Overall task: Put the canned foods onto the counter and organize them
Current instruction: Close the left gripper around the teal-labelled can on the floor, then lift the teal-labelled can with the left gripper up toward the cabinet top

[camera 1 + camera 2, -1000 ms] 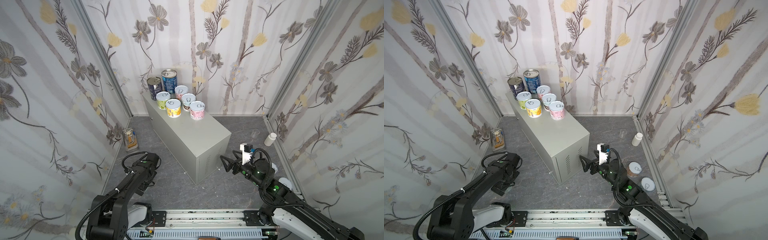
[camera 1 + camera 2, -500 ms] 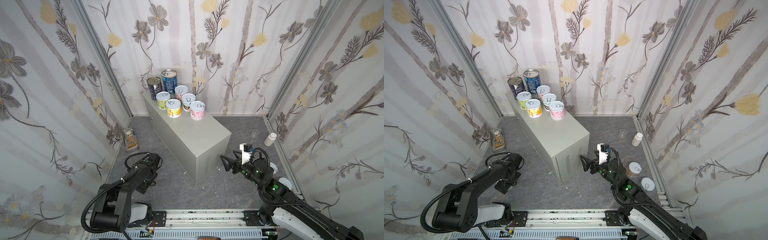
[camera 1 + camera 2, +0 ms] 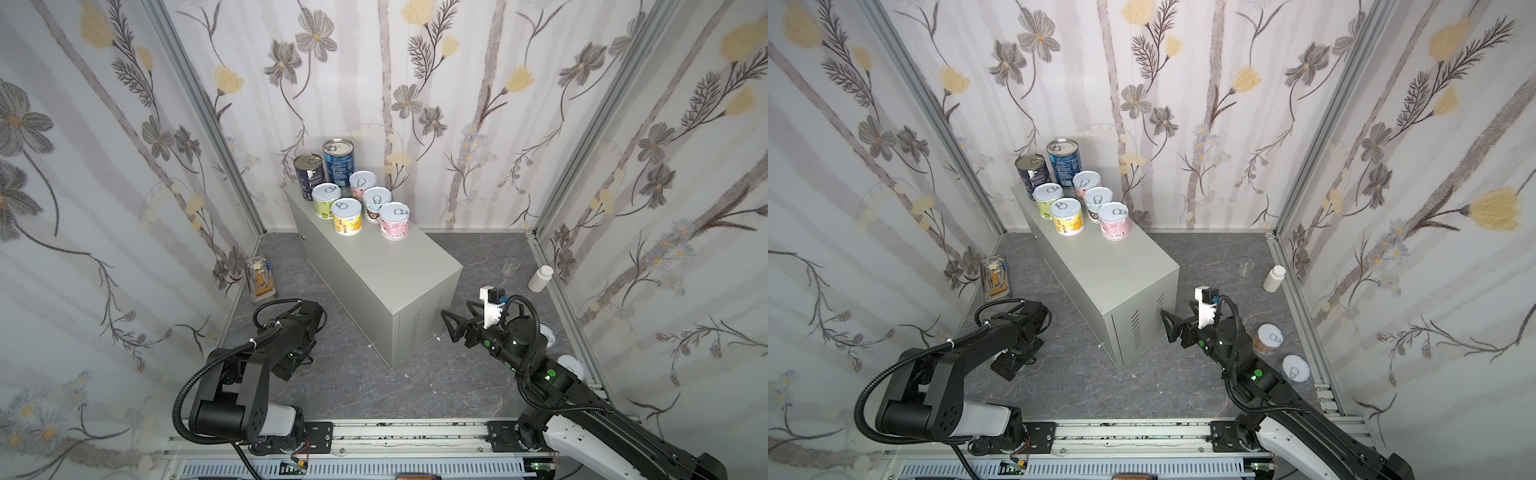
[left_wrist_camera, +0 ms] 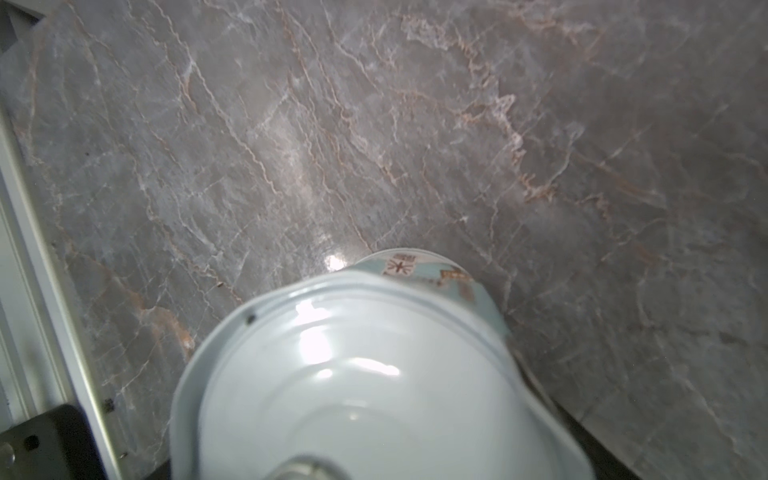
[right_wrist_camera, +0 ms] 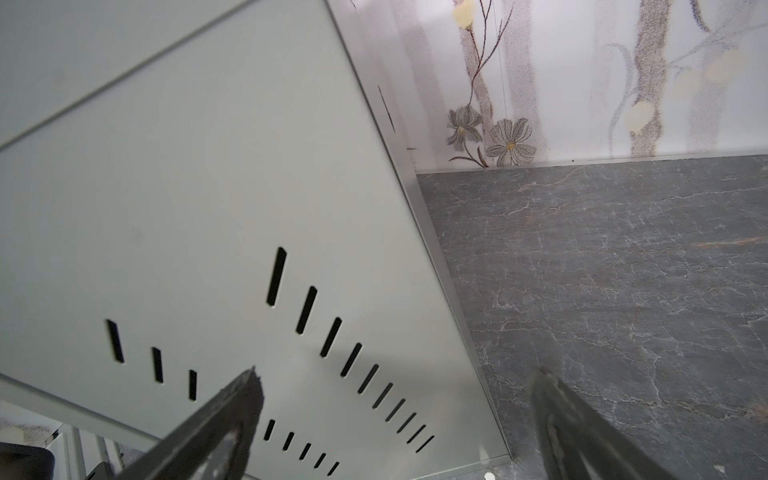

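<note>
Seven canned foods stand at the far end of the counter (image 3: pixel 374 266) (image 3: pixel 1100 270): two tall dark blue ones (image 3: pixel 337 160) (image 3: pixel 1064 160) and five short pastel ones (image 3: pixel 347 216) (image 3: pixel 1067 216). Two more short cans (image 3: pixel 1268 338) (image 3: pixel 1296 368) stand on the floor beside my right arm. My left gripper (image 3: pixel 293 361) (image 3: pixel 1013 361) is low over the floor on the left. Its wrist view shows a pale-lidded can (image 4: pixel 374 374) with a light blue label; the fingers are hidden. My right gripper (image 3: pixel 451 326) (image 5: pixel 395 374) is open, facing the counter's vent slits (image 5: pixel 307 309).
A white pill bottle (image 3: pixel 540 278) and a small clear glass cup (image 3: pixel 510 267) stand on the floor at the right wall. A flat packet (image 3: pixel 259 278) lies by the left wall. The arms' rail (image 3: pixel 395 432) runs along the front.
The left arm's elbow has folded back toward its base while its gripper stays low over the floor. The right arm has not moved.
</note>
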